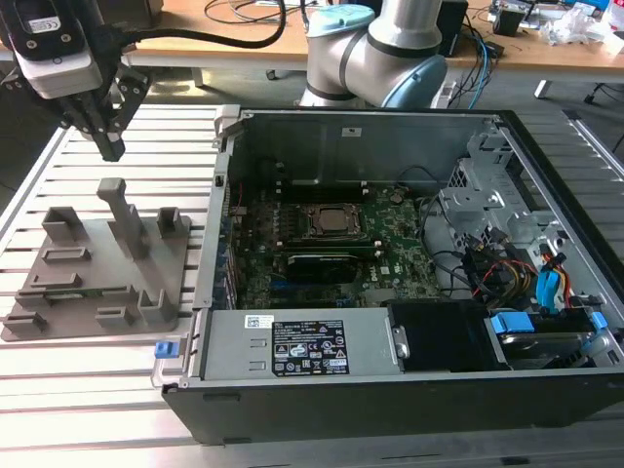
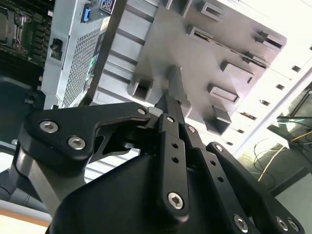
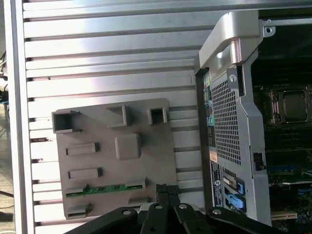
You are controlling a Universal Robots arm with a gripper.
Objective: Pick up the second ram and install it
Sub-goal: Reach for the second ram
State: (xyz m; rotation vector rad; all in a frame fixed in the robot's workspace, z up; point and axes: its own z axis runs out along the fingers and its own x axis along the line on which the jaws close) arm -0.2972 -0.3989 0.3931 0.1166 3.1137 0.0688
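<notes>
The second ram [image 3: 105,189] is a thin green stick lying in a slot along one edge of the grey fixture plate [image 3: 146,161]. In the exterior view the plate [image 1: 97,268] rests on the slatted table at the exterior view's left. My gripper [image 1: 112,151] hangs above the plate's far end, clear of it, with its fingers pressed together and nothing between them. The dark fingertips [image 3: 165,189] show in the first wrist view close to the plate's edge, beside the ram's end. In the second wrist view the fingers [image 2: 171,105] point at the plate [image 2: 219,53].
An open computer case [image 1: 390,356] takes up the middle and the exterior view's right, with its green motherboard [image 1: 390,239] and CPU socket [image 1: 331,222] exposed. The case's metal wall [image 1: 216,234] stands just beside the plate. Upright grey posts [image 1: 119,210] rise from the plate.
</notes>
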